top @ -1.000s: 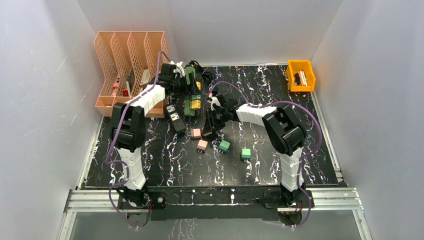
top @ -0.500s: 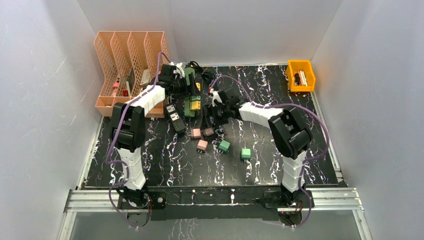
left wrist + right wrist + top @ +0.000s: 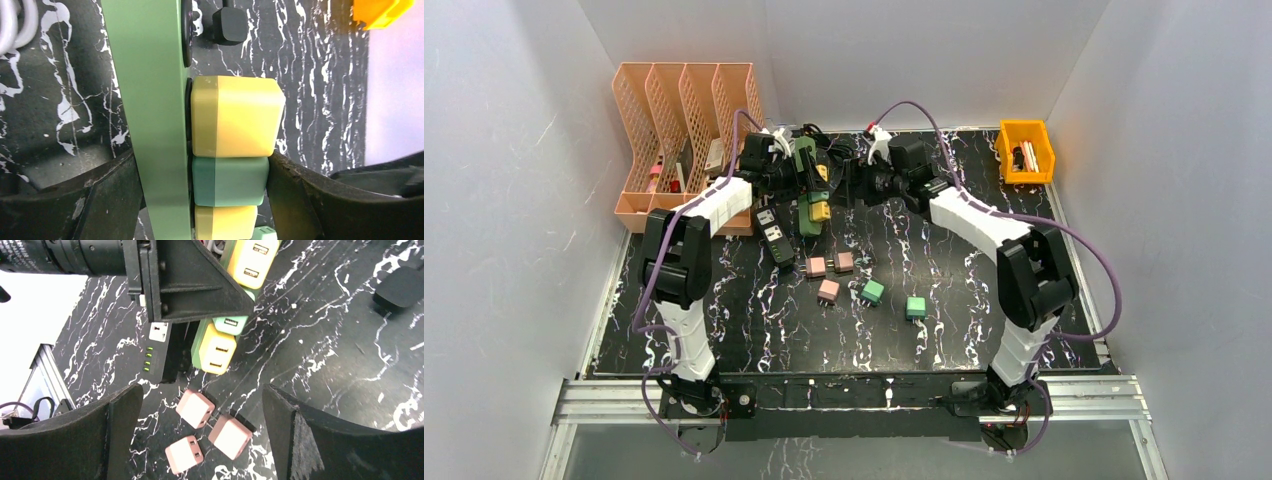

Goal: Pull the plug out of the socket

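Observation:
The green socket strip (image 3: pixel 808 190) (image 3: pixel 150 100) is held up above the back of the table. A yellow plug (image 3: pixel 235 115), a teal plug (image 3: pixel 227 180) and another yellow plug (image 3: pixel 225 222) sit in it. My left gripper (image 3: pixel 794 178) (image 3: pixel 202 160) is shut across the strip: one finger is behind the strip, the other against the teal plug's face. To the strip's right my right gripper (image 3: pixel 856 185) (image 3: pixel 200 410) is open and holds nothing. Below it three loose pink plugs (image 3: pixel 230 435) (image 3: pixel 844 262) lie on the table.
Two loose green plugs (image 3: pixel 872 292) (image 3: pixel 915 307) lie nearer the front. A black power strip (image 3: pixel 774 235) lies left of the green one. An orange file rack (image 3: pixel 684 130) stands back left, a yellow bin (image 3: pixel 1025 150) back right. A black adapter (image 3: pixel 229 25) and cables lie behind the strip.
My right gripper opened and left a pink plug on the table beside another one. It then moved back and up toward the strip. The left gripper kept its hold.

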{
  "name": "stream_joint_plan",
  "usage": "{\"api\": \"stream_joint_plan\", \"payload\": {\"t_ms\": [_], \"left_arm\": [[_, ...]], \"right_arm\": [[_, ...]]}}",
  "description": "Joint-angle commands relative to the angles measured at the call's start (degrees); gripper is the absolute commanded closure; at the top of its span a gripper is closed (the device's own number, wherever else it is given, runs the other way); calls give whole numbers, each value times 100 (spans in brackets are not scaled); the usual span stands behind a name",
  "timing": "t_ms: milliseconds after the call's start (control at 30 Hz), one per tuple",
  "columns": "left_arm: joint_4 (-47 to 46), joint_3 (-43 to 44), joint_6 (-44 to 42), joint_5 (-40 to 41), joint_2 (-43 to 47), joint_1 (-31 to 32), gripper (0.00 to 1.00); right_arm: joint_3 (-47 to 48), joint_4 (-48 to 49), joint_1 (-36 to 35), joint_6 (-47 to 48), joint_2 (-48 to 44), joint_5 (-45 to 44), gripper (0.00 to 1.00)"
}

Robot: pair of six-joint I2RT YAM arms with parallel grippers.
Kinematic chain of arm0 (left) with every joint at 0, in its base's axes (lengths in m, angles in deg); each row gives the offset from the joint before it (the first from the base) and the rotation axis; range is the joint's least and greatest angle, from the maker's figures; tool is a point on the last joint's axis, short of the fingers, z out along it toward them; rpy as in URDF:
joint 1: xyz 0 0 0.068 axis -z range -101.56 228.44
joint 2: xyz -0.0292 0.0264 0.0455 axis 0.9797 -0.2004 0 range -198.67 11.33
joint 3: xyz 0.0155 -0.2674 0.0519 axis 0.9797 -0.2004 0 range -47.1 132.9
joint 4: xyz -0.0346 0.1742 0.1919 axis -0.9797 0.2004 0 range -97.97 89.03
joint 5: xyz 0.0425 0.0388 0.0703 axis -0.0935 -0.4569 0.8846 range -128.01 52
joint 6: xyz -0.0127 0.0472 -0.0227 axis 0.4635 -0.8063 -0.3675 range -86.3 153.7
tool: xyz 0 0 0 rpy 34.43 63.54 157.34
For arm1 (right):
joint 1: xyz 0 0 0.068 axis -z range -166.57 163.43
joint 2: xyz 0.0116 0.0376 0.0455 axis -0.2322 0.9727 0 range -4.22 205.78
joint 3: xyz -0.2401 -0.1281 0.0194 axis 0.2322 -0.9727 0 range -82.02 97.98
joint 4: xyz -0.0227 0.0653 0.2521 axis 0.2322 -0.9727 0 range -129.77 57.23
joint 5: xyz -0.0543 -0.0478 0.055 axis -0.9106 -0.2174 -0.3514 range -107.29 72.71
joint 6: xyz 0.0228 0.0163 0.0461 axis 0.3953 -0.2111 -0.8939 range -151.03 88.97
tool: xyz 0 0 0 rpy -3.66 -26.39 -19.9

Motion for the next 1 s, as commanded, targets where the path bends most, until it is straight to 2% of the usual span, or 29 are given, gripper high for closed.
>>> {"api": "stream_joint_plan", "payload": {"t_ms": [0,400,633,967], "left_arm": [[-634,-100,424,-361,690,10,55],[-657,-50,535,-347,748,27,55],[-653,-28,531,-306,730,30,55],[-644,13,528,-254,703,31,55]], "right_arm": [[278,677,-38,-516,381,312,7],[690,660,-80,-713,963,484,15],[1038,570,-130,-809,1369,696,31],[1116,512,-159,-861,1665,650,36]]}}
